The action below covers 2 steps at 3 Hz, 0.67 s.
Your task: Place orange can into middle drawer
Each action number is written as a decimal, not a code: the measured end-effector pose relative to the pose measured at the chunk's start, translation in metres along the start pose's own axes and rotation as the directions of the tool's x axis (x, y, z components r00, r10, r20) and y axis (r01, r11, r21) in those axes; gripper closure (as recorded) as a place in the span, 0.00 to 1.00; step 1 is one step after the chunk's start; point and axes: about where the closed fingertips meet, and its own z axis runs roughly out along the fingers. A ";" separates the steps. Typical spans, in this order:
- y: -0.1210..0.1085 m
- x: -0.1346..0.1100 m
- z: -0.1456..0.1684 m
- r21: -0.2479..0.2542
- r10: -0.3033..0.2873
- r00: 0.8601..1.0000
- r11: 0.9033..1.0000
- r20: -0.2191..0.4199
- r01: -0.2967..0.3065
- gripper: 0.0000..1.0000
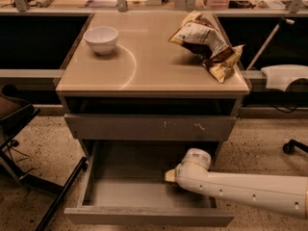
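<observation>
- The desk carried two items on top.
- The middle drawer stood pulled open under a scuffed drawer front; it was grey and shallow, with a plain front panel and a smooth floor.
- The snack bag lay rear right.
- The white bowl sat rear left.
- The gripper was low inside the drawer's right side; its grip state could not be told.
- The orange can was hidden.

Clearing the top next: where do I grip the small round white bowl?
I'd take the small round white bowl by its near rim, pinching the wall from above: it stands upright, mouth up. The gripper is low in the open grey drawer.
</observation>
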 end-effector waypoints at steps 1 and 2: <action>-0.001 0.001 0.000 0.001 -0.020 1.000 1.000 -0.001 0.020 1.00; -0.001 0.001 0.000 0.001 -0.020 1.000 1.000 -0.001 0.020 0.81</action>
